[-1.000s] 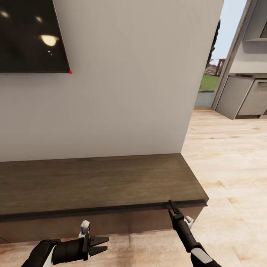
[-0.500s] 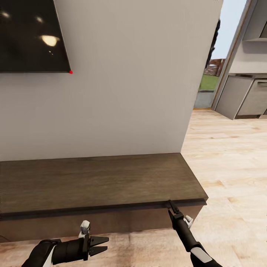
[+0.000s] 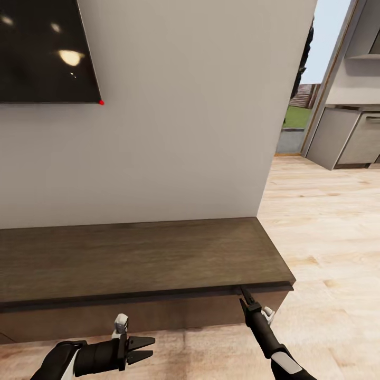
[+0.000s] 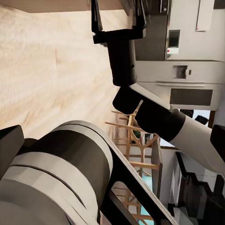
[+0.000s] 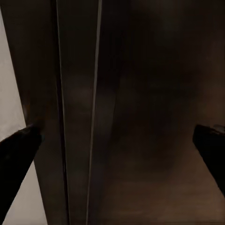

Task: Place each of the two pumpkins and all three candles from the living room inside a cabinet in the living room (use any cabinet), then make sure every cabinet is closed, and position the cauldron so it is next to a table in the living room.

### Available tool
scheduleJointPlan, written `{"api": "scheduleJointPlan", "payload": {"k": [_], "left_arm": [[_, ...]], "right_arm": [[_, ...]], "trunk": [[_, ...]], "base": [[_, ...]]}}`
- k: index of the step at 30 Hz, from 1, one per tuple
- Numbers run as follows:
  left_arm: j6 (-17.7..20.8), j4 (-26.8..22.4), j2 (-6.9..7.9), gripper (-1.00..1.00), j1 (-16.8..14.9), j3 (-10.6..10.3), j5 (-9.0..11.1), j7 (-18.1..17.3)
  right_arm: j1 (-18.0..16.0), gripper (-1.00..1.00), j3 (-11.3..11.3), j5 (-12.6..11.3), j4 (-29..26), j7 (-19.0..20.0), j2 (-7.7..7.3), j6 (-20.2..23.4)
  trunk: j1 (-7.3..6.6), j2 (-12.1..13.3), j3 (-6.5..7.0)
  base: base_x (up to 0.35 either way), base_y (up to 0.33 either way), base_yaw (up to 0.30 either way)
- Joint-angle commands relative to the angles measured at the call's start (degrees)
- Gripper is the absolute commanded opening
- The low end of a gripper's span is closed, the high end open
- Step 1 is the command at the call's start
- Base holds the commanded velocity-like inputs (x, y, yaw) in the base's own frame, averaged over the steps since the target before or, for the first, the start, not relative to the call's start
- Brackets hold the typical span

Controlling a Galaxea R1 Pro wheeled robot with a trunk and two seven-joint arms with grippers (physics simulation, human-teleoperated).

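Staying put, the spread-open right gripper [image 3: 244, 293] touched the one cabinet's [image 3: 142, 258] front edge; the left gripper [image 3: 145, 349] hung spread open.

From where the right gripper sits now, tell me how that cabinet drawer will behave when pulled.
The cabinet looks like stiff, solid wood, so the drawer front should not flex. It is wide and the right gripper sits near one end, so it may skew or bind. With no handle visible, the fingertips could slip off the thin top edge.

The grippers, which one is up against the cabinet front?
The right gripper: its tips meet the cabinet just under the top's front edge. The left gripper hangs over the floor, pointing sideways.
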Motion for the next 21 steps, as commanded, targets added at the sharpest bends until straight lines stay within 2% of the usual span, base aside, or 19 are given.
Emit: {"api": "scheduleJointPlan", "payload": {"k": [1,21], "left_arm": [[0.6,0.0,0.01,1.00,0.0,0.0,0.1,-0.1],[0.6,0.1,0.01,1.00,0.0,0.0,0.2,-0.1]], "right_arm": [[0.0,-1.00,-0.1,-0.2,0.0,0.2,0.00,0.5],[0.0,-1.00,0.1,0.1,0.0,-0.1,-0.09,0.9]], "trunk": [[-0.01,0.0,-0.05],[-0.01,0.0,-0.05]], "base": [[0.000,0.000,0.000],[0.000,0.000,0.000]]}}
